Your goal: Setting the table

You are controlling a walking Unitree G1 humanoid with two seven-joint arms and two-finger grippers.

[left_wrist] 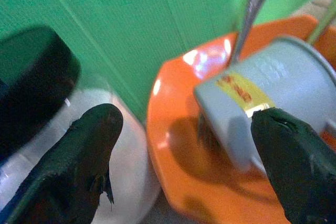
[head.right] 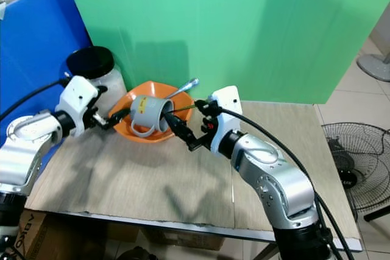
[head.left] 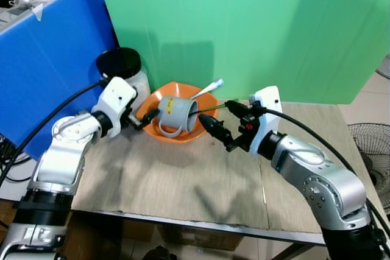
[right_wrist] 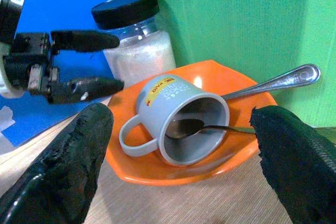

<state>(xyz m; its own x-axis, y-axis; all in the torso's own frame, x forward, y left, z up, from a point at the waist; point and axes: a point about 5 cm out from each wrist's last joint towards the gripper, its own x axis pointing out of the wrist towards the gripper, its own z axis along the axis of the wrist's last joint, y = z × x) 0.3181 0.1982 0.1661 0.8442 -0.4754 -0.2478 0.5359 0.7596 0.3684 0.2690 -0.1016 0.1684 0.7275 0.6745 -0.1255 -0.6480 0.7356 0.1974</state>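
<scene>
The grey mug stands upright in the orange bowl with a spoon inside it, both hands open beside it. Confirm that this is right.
Not quite. The grey mug lies on its side in the orange bowl, as the right wrist view shows. A spoon does reach into it, and the left hand and right hand are open beside it.

One orange bowl [right_wrist: 210, 174], one grey mug [right_wrist: 178, 121], two spoons [right_wrist: 273, 83], one black-lidded jar [right_wrist: 137, 38], one table [head.left: 183, 181].
</scene>
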